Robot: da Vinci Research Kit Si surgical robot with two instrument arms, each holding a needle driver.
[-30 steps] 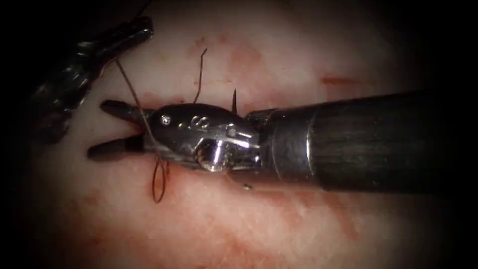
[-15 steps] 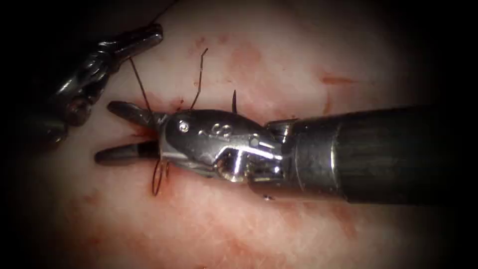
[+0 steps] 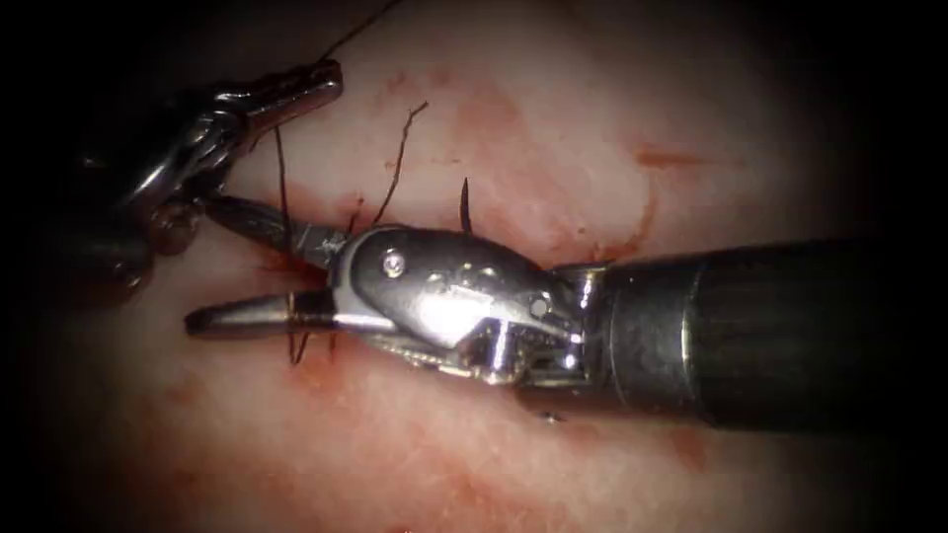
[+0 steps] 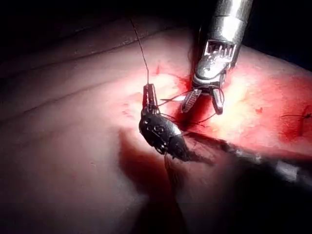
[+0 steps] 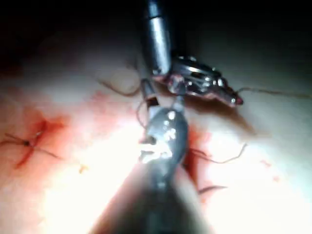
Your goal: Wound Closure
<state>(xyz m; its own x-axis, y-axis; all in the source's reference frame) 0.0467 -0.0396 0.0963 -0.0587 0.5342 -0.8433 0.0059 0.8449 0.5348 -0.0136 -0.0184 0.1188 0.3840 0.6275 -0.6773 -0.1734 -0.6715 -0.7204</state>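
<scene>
With the left tool (image 3: 296, 89) clamping the thread (image 3: 280, 168) between the right tool's (image 3: 232, 266) wide-open jaws, a hard tug could tear the tissue (image 3: 553, 128).

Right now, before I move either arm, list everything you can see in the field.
tissue: one piece, pale pink, under both tools.
red fluid: several smears, red, on the tissue around the stitching site.
thread: one strand, dark, running from the left gripper down between the right gripper's open jaws to the tissue.
cut ends of thread: two, dark, standing up from the tissue just above the right tool.
earlier stitch: one, dark with short tails, in a red patch away from the tools.
left gripper: one, metal, upper left in the endoscope view, shut on the thread.
right gripper: one, metal, entering from the right, open, holding nothing.
</scene>
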